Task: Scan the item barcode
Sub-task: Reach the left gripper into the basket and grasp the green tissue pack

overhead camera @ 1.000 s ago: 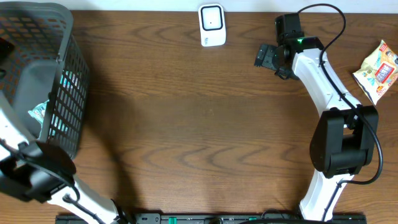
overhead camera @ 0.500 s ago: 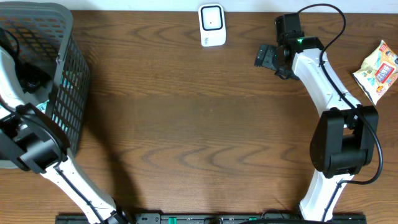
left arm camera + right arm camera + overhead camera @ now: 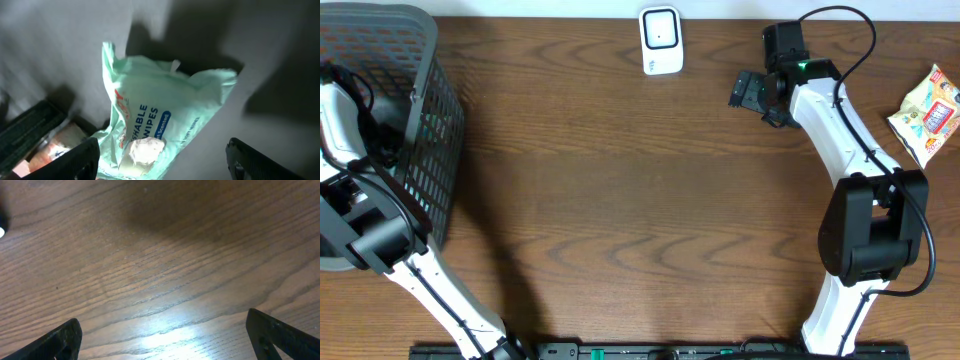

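We count two arms, one basket (image 3: 432,150), one white scanner (image 3: 660,40), one snack bag (image 3: 928,112) and one pack of wipes (image 3: 160,100). The grey mesh basket stands at the table's (image 3: 620,200) left edge, and the left arm reaches down into it. The pale green wipes pack lies on the basket floor. At the lower left of the left wrist view there is something orange and blurred that may be a second item, though we cannot tell. On the pack we read "ABLE" and "WIPES", with the first letters creased away and the small blue label reading "Scented". The left gripper (image 3: 162,147) hangs over the pack's lower end with its jaws spread and nothing pinched. The right gripper (image 3: 162,330) is also spread wide over bare wood, just right of the scanner at the far edge. The snack bag lies at the right edge, well apart from both grippers.
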You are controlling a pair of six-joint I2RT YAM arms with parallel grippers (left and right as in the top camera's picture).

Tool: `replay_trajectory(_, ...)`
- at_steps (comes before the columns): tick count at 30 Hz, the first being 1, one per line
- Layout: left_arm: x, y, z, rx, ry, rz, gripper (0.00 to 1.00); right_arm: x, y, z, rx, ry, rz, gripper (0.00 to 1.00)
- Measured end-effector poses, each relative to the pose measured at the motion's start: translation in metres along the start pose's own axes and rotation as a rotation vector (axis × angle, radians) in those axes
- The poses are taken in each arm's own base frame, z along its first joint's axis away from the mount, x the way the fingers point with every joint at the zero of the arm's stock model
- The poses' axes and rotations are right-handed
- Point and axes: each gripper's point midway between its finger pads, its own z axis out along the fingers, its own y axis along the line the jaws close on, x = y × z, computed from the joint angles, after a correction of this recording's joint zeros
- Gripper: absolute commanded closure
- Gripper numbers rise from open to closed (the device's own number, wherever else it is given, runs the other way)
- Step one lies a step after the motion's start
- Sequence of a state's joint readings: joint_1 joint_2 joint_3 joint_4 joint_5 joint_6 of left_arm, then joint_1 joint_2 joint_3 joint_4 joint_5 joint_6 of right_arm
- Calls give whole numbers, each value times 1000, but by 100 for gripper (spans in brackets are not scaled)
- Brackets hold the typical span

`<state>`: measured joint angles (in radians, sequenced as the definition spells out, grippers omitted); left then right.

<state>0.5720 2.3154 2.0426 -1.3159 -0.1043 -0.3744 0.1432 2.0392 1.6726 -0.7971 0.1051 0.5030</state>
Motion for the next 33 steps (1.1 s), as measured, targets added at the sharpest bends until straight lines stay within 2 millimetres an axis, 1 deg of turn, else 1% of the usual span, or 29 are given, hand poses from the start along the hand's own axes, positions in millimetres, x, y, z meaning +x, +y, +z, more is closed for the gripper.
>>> replay_trajectory(3, 0, 0, 8, -5, 1, -8, 20, 0, 0, 0, 0, 0, 0, 1)
replay_trajectory(4, 0, -1, 11, -6, 0, -12, 23, 0, 0, 0, 0, 0, 0, 1)
replay_trajectory(8, -2, -3, 21, -3, -11, -24, 52, 0, 0, 0, 0, 1, 0, 1)
replay_trajectory(9, -1, -3, 23, -4, -9, -22, 65, 0, 0, 0, 0, 0, 0, 1)
replay_trajectory(11, -1, -3, 24, -5, -9, -27, 74, 0, 0, 0, 0, 0, 0, 1)
replay_trajectory(13, -1, -2, 24, -7, -10, -20, 78, 0, 0, 0, 0, 0, 0, 1)
replay_trajectory(17, 0, -1, 22, -13, -6, -22, 79, 0, 0, 0, 0, 1, 0, 1)
replay_trajectory(19, 0, -1, 18, -7, -5, -23, 79, 0, 0, 0, 0, 0, 0, 1)
replay_trajectory(21, -4, -3, 9, 6, -23, -26, 79, 0, 0, 0, 0, 1, 0, 1)
replay_trajectory(23, -13, -3, -10, 32, -77, -35, 79, 0, 0, 0, 0, 0, 0, 1)
replay_trajectory(25, -20, -2, -39, 69, -150, -48, 81, 0, 0, 0, 0, 0, 0, 1)
replay_trajectory(26, -24, 0, -62, 99, -209, -59, 87, 0, 0, 0, 0, 1, 0, 1)
replay_trajectory(27, -27, 3, -85, 128, -267, -70, 87, 0, 0, 0, 0, 0, 0, 1)
replay_trajectory(29, -29, 11, -139, 196, -403, -94, 88, 0, 0, 0, 0, 1, 0, 1)
replay_trajectory(31, -24, 22, -196, 271, -543, -117, 88, 0, 0, 0, 0, 1, 0, 1)
replay_trajectory(32, -18, 29, -229, 323, -622, -128, 88, 0, 0, 0, 0, 0, 0, 1)
replay_trajectory(33, -11, 34, -256, 370, -684, -133, 88, 0, 0, 0, 0, 1, 0, 1)
